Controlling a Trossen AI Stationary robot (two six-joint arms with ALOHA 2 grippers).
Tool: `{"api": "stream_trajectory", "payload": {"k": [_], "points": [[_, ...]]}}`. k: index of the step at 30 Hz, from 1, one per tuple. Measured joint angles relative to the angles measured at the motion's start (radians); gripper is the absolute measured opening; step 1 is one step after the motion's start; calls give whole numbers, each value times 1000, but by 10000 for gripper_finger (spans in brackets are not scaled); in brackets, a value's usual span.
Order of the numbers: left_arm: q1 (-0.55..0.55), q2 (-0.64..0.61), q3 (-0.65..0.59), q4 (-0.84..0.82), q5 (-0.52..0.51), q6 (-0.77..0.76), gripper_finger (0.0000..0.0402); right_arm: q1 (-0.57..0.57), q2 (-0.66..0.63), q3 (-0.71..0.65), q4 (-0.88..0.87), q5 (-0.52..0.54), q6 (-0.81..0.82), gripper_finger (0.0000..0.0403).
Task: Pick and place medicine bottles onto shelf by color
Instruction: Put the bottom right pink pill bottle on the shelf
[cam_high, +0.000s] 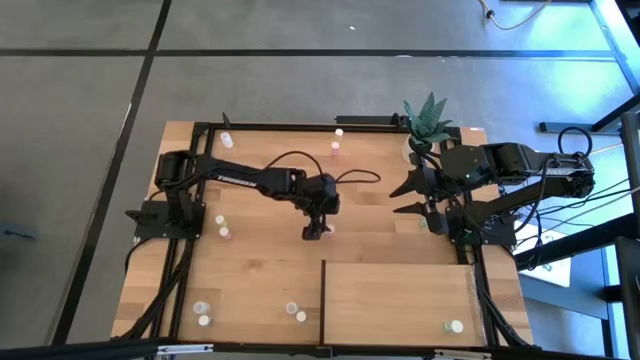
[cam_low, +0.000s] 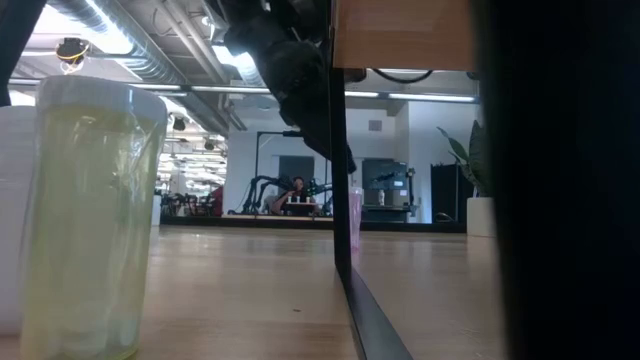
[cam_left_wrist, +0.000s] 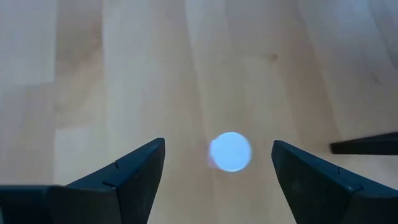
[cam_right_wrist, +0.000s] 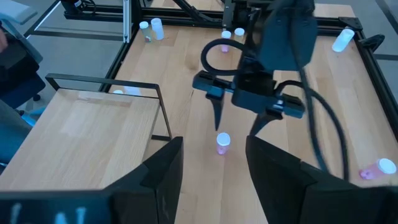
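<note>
Counting bottles, we're barely started: one medicine bottle (cam_high: 456, 326) sits on the shelf (cam_high: 400, 290), the rest are scattered over the surface (cam_high: 260, 250). Left end effector (cam_high: 317, 231) hangs spread wide above a pink bottle (cam_right_wrist: 223, 142) mid-surface, not yet gripped. Right end effector (cam_high: 404, 197) waits parted, empty, far right.

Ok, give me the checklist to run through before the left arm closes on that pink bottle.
1. Left gripper open: ok, jaws stand wide.
2. Pink bottle between the jaws: not yet, it's still below the fingertips.
3. Bottle upright: ok.
4. Neighbours clear of the jaws: ok, no other bottle close by.
5. Shelf has room: ok, only one bottle shows on top, near a corner.
6. Right gripper out of the way: ok, near the plant.
</note>
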Motion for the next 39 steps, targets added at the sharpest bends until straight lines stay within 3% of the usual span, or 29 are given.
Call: {"api": "stream_trajectory", "payload": {"k": [11, 30, 39], "points": [[-57, 36, 0, 13, -64, 7, 290, 0, 0, 0, 0, 0, 1, 177], [-65, 98, 2, 41, -126, 22, 290, 0, 0, 0, 7, 0, 1, 177], [-67, 102, 1, 50, -154, 52, 252, 0, 0, 0, 7, 0, 1, 177]]}}
